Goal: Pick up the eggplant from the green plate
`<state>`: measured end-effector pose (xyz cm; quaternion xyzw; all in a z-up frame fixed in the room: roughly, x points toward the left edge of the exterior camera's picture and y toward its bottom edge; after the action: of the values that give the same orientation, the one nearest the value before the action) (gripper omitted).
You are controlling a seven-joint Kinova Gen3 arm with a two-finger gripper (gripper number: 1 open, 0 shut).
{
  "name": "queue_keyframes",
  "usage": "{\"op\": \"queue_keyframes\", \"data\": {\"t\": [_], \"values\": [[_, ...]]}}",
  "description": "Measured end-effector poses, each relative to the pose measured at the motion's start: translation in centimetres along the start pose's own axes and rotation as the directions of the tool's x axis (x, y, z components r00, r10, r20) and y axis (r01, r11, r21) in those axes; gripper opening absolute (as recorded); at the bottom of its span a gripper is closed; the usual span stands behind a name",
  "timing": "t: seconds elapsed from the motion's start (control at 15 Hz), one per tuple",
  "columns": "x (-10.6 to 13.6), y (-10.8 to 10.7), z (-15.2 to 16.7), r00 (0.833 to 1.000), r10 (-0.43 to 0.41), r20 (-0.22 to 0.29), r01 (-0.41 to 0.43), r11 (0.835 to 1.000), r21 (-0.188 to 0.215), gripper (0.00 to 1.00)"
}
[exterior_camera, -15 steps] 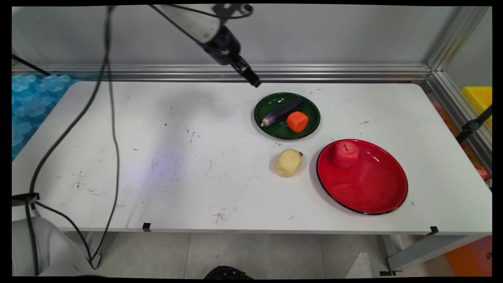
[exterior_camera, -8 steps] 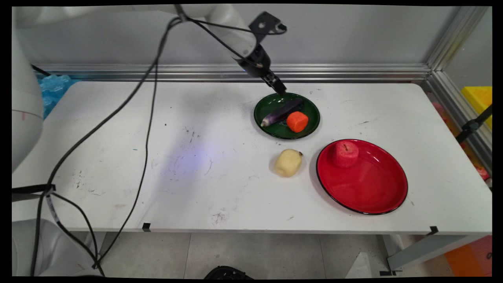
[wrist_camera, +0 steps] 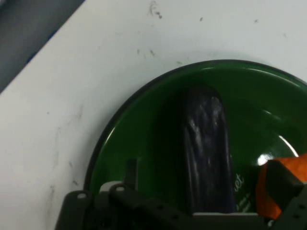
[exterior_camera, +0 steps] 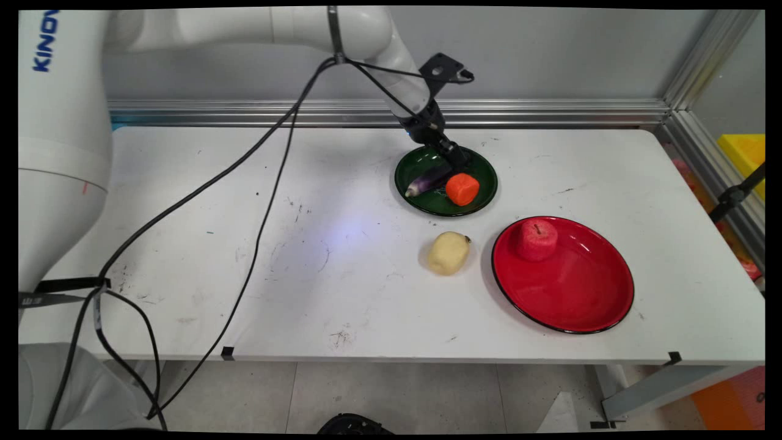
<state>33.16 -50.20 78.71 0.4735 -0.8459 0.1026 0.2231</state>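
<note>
Two fingers straddle your eggplant [wrist_camera: 207, 148] as the end effector [exterior_camera: 457, 164] reaches down spread wide into the green plate [exterior_camera: 427, 205] on the table [exterior_camera: 244, 244], hiding the eggplant's far end beside the orange piece [exterior_camera: 462, 189].

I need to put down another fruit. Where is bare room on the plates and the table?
The red plate is bare in front of the apple. The table is bare left of the potato. The green plate is crowded: eggplant, orange piece and gripper.
</note>
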Motion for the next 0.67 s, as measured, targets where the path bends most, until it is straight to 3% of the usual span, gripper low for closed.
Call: {"op": "queue_keyframes", "data": {"t": [0.53,0.6,0.67], "values": [[0.9,0.1,3.7,0.999,-0.018,0.045,0.018,1.000,0.010,1.00],[0.9,0.1,3.8,0.999,-0.015,0.045,0.015,1.000,0.011,0.00],[0.9,0.1,3.8,0.999,-0.012,0.047,0.011,1.000,0.012,0.00]]}}
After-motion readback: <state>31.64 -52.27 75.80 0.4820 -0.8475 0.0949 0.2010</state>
